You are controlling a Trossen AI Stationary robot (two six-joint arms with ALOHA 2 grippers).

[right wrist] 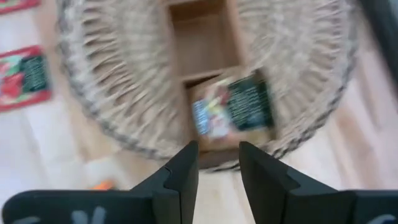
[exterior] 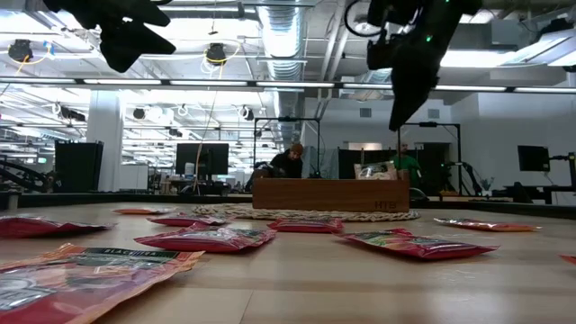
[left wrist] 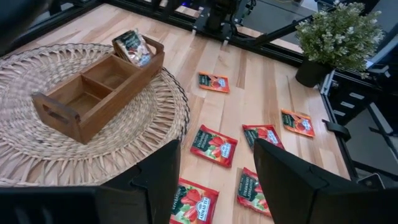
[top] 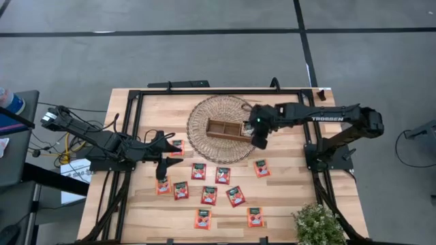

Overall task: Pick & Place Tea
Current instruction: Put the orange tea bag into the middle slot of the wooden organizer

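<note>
Drop step: right gripper (right wrist: 217, 163) above tray (top: 219, 128), fingers released, sachet (right wrist: 231, 110) in end slot. Next, grab another near bench's front edge.

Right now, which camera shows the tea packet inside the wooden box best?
The left wrist view: the sachet leans plainly in the tray's end compartment. The right wrist view blurs it, the high view hides it under the right gripper, the low view shows only its top above the wall.
</note>
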